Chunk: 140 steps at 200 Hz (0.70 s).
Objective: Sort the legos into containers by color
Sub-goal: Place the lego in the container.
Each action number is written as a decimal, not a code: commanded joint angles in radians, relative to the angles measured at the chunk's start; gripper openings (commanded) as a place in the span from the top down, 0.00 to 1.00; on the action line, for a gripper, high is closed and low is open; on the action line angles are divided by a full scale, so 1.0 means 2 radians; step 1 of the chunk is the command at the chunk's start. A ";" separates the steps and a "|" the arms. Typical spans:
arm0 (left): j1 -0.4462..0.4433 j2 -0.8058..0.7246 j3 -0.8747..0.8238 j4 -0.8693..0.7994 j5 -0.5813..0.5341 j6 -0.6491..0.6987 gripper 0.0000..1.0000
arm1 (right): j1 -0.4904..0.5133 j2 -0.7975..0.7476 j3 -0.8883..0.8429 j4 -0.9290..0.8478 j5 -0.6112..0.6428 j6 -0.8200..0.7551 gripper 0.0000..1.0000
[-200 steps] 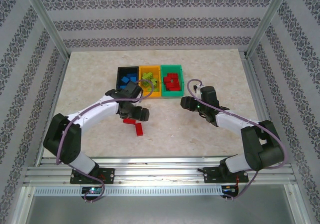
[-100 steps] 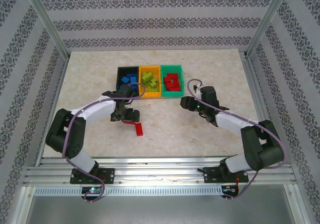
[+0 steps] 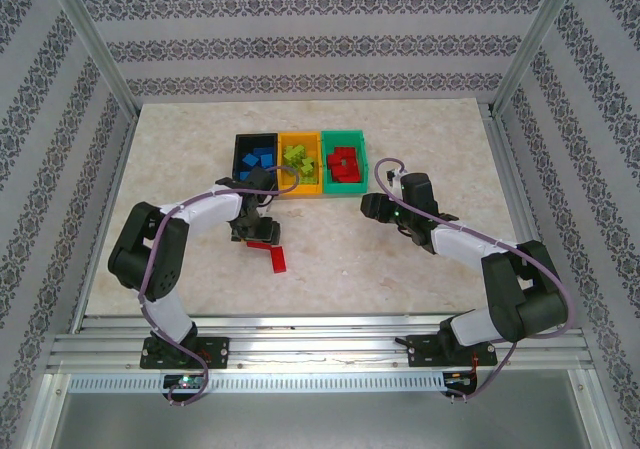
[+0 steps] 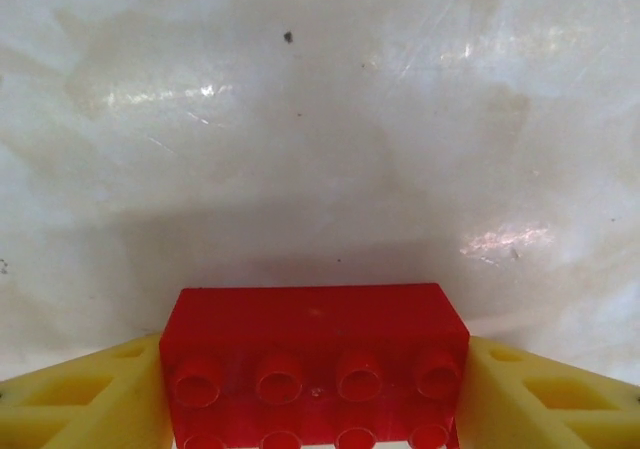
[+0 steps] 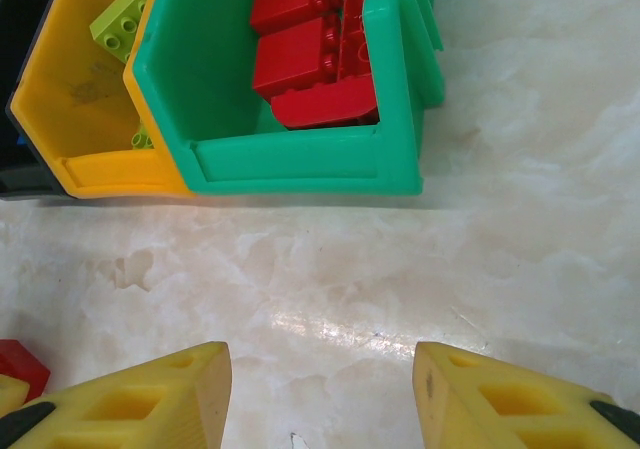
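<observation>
Left tool (image 4: 315, 394) has dropped onto the red studded plastic brick (image 4: 315, 329), pinching its ends; right tool (image 5: 320, 399) hangs parted, empty. Lift straight, then cross to the green plastic bin (image 5: 300, 161).

White and black jointed arms (image 3: 200, 211), purple cables (image 3: 377, 177) along them, yellow hollow-celled pincer fingers (image 5: 140, 401)

A red brick (image 4: 315, 364) sits at the bottom edge with its studs facing the camera. Two rows of four show, and the lower row is cut off. The left end effector (image 4: 315, 389) has it pinched, with yellow fingers (image 4: 85, 404) tight against both ends. Beyond lies the pale, glossy, marbled counter (image 4: 330, 139), with one dark speck (image 4: 288, 37) near the top.
</observation>
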 commanded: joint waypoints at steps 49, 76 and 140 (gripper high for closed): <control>0.001 -0.026 0.029 0.013 0.048 -0.007 0.41 | -0.004 0.007 0.000 0.010 -0.008 -0.001 0.48; 0.001 -0.027 0.064 0.034 0.083 -0.019 0.40 | -0.004 0.007 0.001 0.010 -0.009 0.000 0.48; -0.012 0.009 0.172 0.067 0.127 -0.044 0.41 | -0.008 0.007 -0.001 0.013 -0.009 0.005 0.48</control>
